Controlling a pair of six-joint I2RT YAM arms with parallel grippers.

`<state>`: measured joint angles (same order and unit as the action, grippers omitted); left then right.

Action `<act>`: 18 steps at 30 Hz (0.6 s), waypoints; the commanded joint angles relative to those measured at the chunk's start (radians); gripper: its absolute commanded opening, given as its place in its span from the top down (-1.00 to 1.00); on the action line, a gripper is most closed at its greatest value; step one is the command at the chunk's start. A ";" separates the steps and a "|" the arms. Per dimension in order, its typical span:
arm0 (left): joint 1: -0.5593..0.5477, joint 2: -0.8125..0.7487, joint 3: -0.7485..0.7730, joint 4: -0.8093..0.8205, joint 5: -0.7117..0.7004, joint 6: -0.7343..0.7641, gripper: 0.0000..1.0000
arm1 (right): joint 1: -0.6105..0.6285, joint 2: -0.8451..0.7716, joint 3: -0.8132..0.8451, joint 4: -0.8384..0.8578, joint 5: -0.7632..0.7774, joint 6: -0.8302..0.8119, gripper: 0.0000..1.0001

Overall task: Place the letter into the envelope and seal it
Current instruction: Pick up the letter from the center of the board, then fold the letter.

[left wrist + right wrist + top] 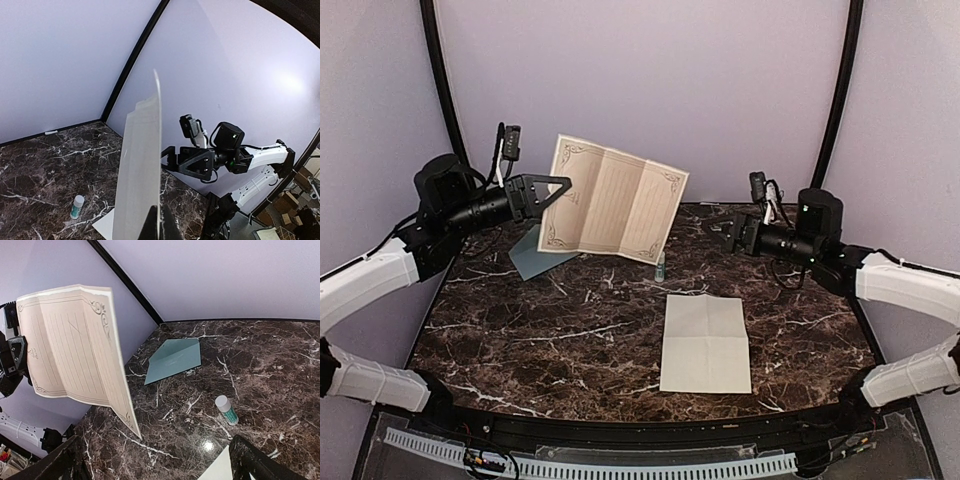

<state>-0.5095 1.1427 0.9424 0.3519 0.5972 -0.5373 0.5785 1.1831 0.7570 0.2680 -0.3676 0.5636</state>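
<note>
L gripper (558,192) pinches edge of cream creased paper letter (613,200), upright in air by pale blue-grey paper envelope (535,258). Light, floppy, prob sags; grip near crease. R gripper (728,236) spread wide, empty, right of envelope.

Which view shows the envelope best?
Right wrist: the envelope lies whole and unobstructed. Top external shows only part of it, behind the letter. Left wrist does not show it.
</note>
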 commanded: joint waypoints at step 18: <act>-0.032 0.047 0.076 0.165 0.125 -0.020 1.00 | 0.105 0.174 0.155 0.302 -0.136 -0.002 -0.30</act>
<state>-0.5362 1.1847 0.9943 0.4789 0.7170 -0.5606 0.6720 1.3598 0.8917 0.4740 -0.4805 0.5617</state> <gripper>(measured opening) 0.004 0.710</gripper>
